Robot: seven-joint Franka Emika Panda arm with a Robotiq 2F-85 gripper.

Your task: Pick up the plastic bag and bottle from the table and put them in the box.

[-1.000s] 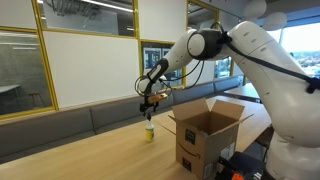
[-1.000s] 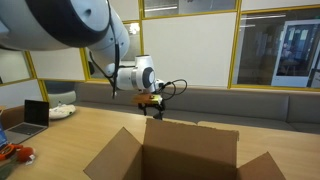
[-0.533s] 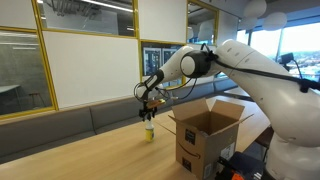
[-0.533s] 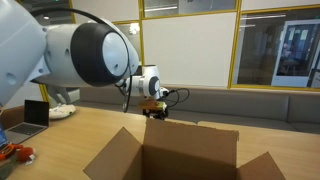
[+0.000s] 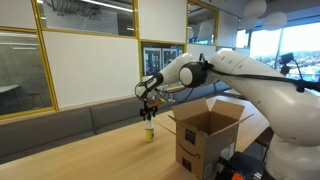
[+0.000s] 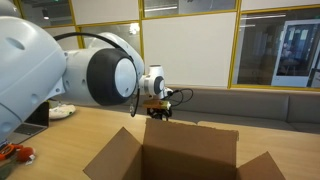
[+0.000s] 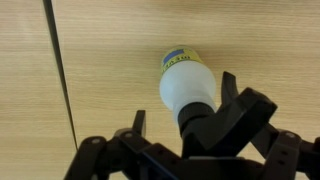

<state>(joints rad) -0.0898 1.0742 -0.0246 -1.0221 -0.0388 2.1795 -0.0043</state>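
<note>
Wrist view is showing the plastic bottle standing upright on the wooden counter, near the cardboard box but apart from it. The fingers are hanging apart on either side of its black top, and they are not clamping it. The bottle is looking light, stiff and smooth, and easy to tip. I am judging that a gentle hold across the round body, just under the top, is suiting it best.
</note>
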